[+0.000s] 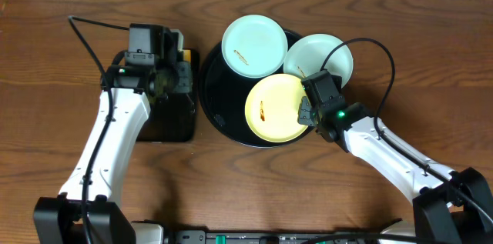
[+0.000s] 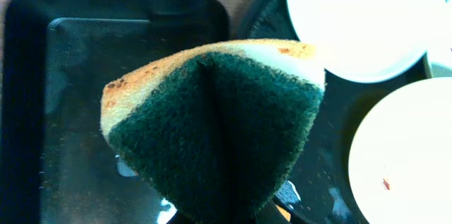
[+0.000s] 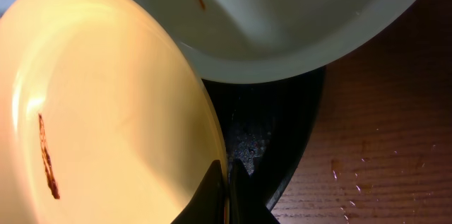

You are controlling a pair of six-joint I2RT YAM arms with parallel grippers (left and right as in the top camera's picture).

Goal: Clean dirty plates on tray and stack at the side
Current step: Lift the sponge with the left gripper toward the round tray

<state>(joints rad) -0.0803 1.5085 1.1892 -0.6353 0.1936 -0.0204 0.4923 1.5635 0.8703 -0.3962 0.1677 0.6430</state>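
Starting on the left half of the worktop, the left gripper (image 1: 176, 75) hangs over the small rectangular black tray (image 1: 169, 121), its jaws clamped on a yellow sponge (image 2: 219, 125) folded with the green scouring face outward. Just to the right, toward the middle of the far edge, sits the round black tray (image 1: 219, 113). It carries one mint plate (image 1: 254, 44) nearest the far edge, a second mint plate (image 1: 320, 55) overhanging its right rim, and the yellow plate (image 1: 277, 108) on the near side. The brown smear (image 1: 263, 111) on the yellow plate runs far-to-near on its left half, on the sponge's side, so the left arm looks better placed to scrub. The right gripper (image 3: 227, 185) pinches that plate's right rim, jaws nearly together.
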